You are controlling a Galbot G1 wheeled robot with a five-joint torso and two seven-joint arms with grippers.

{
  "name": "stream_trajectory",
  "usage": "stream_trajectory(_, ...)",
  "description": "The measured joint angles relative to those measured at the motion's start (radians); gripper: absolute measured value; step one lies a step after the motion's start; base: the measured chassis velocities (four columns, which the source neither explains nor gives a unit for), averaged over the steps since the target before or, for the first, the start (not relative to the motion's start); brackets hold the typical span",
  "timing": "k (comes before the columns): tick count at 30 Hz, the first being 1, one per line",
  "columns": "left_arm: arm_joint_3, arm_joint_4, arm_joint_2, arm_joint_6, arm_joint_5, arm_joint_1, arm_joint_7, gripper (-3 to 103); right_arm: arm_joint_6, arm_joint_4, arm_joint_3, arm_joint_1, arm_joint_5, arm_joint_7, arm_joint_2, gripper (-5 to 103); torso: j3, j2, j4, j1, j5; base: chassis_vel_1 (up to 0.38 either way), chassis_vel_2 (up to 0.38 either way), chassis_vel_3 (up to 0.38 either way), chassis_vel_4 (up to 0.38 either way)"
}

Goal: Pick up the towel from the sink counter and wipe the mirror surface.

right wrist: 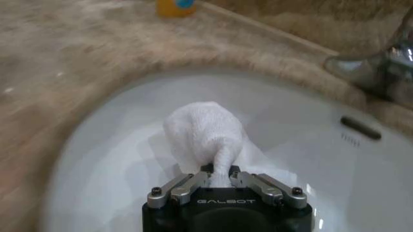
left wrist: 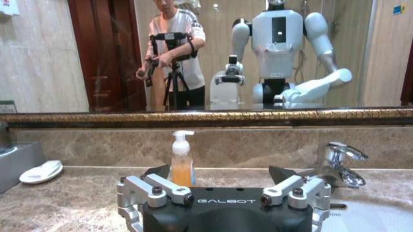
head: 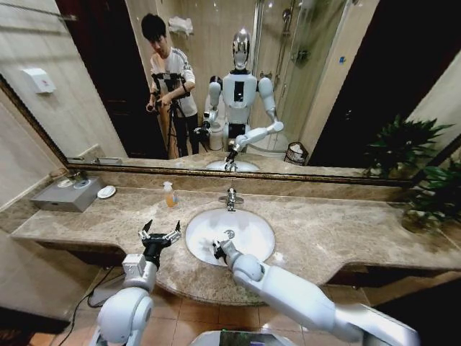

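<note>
Pickup step in hand — right gripper (right wrist: pixel 220 177) pinched shut on towel (right wrist: pixel 205 133) over the basin (head: pixel 248 225), left gripper (head: pixel 160 234) spread open at nine o'clock; next calls for raising towel toward mirror surface (head: pixel 310 79) at twelve.

Right hand (head: pixel 217 250) low over the white basin (head: pixel 252 241) — left hand (head: pixel 160 236), fingers spread, above the sink counter (head: pixel 338 234).
</note>
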Motion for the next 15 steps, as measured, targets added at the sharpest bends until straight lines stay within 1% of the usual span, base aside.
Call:
stream_trajectory(2,0.000,0.000,0.000,0.000,0.000,0.000,0.000,100,0.027,-0.093,0.040,0.021,-0.033,-0.005,0.065,8,0.000,0.000,0.0002,0.000,0.0000,0.000,0.000,0.000,0.000)
stream_trajectory(3,0.000,0.000,0.000,0.000,0.000,0.000,0.000,100,0.037,-0.116,0.054,0.027,-0.043,-0.005,0.079,8,0.000,0.000,0.0002,0.000,-0.0002,0.000,0.000,0.000,0.000)
stream_trajectory(4,0.000,0.000,0.000,0.000,0.000,0.000,0.000,100,0.037,-0.116,0.054,0.027,-0.043,-0.005,0.079,8,0.000,0.000,0.0002,0.000,-0.0002,0.000,0.000,0.000,0.000)
stream_trajectory(5,0.000,0.000,0.000,0.000,0.000,0.000,0.000,100,0.057,-0.151,0.087,0.037,-0.066,-0.005,0.098,8,0.000,0.000,0.0002,0.000,-0.0003,0.000,0.000,0.000,0.000)
stream_trajectory(6,0.000,0.000,0.000,0.000,0.000,0.000,0.000,100,0.057,-0.151,0.087,0.037,-0.066,-0.005,0.098,8,0.000,0.000,0.0002,0.000,-0.0003,0.000,0.000,0.000,0.000)
stream_trajectory(8,0.000,0.000,0.000,0.000,0.000,0.000,0.000,100,0.084,-0.184,0.138,0.051,-0.104,-0.010,0.104,8,0.000,0.000,-0.0002,0.000,-0.0003,0.000,0.000,0.000,0.000)
stream_trajectory(9,0.000,0.000,0.000,0.000,0.000,0.000,0.000,100,0.084,-0.184,0.138,0.051,-0.104,-0.010,0.104,8,0.000,0.000,-0.0002,0.000,-0.0003,0.000,0.000,0.000,0.000)
stream_trajectory(11,0.000,0.000,0.000,0.000,0.000,0.000,0.000,100,0.087,-0.182,0.155,0.054,-0.111,-0.022,0.086,8,0.000,0.000,-0.0004,0.000,-0.0002,0.000,0.000,0.000,0.000)
stream_trajectory(13,0.000,0.000,0.000,0.000,0.000,0.000,0.000,100,0.087,-0.179,0.155,0.053,-0.111,-0.028,0.081,8,0.000,0.000,-0.0005,0.000,-0.0003,0.000,0.000,0.000,0.000)
stream_trajectory(15,0.000,0.000,0.000,0.000,0.000,0.000,0.000,100,0.074,-0.149,0.125,0.028,-0.119,-0.070,0.055,8,0.000,0.000,-0.0005,0.000,-0.0001,0.000,0.000,0.000,0.000)
